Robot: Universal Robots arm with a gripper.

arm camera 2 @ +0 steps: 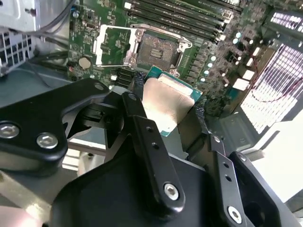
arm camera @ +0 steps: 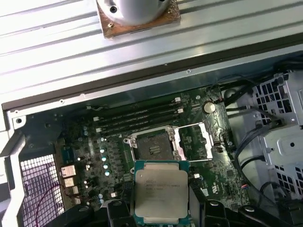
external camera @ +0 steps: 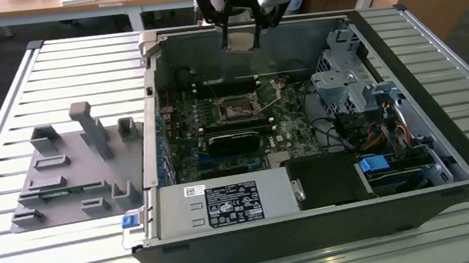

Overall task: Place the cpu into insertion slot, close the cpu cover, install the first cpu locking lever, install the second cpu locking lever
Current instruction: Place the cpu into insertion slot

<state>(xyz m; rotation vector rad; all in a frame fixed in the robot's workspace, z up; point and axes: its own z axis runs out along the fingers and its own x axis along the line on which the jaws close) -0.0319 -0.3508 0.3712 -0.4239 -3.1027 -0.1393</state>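
Note:
My gripper (external camera: 241, 44) hangs above the back of the open computer case (external camera: 440, 118), shut on the cpu (arm camera 2: 166, 100). In both wrist views the chip sits flat between the black fingers (arm camera 2: 142, 127), its grey-tan metal top facing the first wrist camera (arm camera: 161, 191). The insertion slot (arm camera: 152, 144) lies bare on the green motherboard, some way below the chip and apart from it. The cpu cover (arm camera: 199, 141), a silver frame with a square window, is swung open beside the slot (arm camera 2: 158, 49) and shows as a bright frame (arm camera 2: 111, 45) in the second wrist view.
A black card (external camera: 233, 141) lies just in front of the socket (external camera: 239, 108). Memory slots (arm camera: 137, 116) run beside it. A drive cage (external camera: 346, 85) and cables fill the case's right. A grey fixture plate (external camera: 75, 176) sits on the slatted table at the exterior view's left.

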